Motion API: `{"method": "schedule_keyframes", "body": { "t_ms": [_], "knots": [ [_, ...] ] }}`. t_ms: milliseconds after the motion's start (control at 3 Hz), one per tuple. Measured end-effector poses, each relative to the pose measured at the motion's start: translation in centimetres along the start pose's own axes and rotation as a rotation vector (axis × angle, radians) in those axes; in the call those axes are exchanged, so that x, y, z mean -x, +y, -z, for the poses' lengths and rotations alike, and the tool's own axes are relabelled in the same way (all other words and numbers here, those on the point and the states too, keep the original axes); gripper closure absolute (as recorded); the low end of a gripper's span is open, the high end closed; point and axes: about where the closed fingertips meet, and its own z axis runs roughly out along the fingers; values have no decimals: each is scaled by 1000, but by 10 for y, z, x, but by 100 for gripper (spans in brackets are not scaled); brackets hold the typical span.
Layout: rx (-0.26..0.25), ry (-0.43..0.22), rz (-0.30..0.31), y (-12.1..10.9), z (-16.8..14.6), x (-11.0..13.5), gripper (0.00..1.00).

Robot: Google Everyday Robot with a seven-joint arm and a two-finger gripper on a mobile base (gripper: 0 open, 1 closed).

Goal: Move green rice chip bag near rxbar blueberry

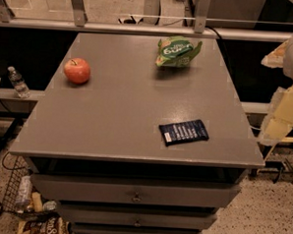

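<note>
The green rice chip bag (177, 51) lies at the far right of the grey table top (117, 112), puffy, with white lettering on a darker green oval. The rxbar blueberry (184, 132) lies flat near the table's front right, a dark navy bar with pale text and a white patch at its left end. The two are well apart, the bag far behind the bar. My gripper (284, 111) shows as a pale shape at the right edge of the view, beside the table's right side, away from both objects and holding nothing I can see.
A red apple (77, 70) sits at the far left of the table. Drawers (135, 193) are under the front edge. A water bottle (18, 82) stands on a ledge at left. A wire basket (19, 193) and bags lie on the floor at lower left. A rail (141, 29) runs behind the table.
</note>
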Motion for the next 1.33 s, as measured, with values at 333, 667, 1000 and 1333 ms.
{"method": "schedule_keyframes", "body": {
  "t_ms": [333, 667, 1000, 1333],
  "knots": [
    [0, 0, 0, 0, 0, 0, 0],
    [-49, -9, 31, -17, -7, 14, 0],
    [-111, -55, 120, -52, -24, 54, 0],
    [-166, -166, 222, -85, -44, 102, 0]
  ]
}}
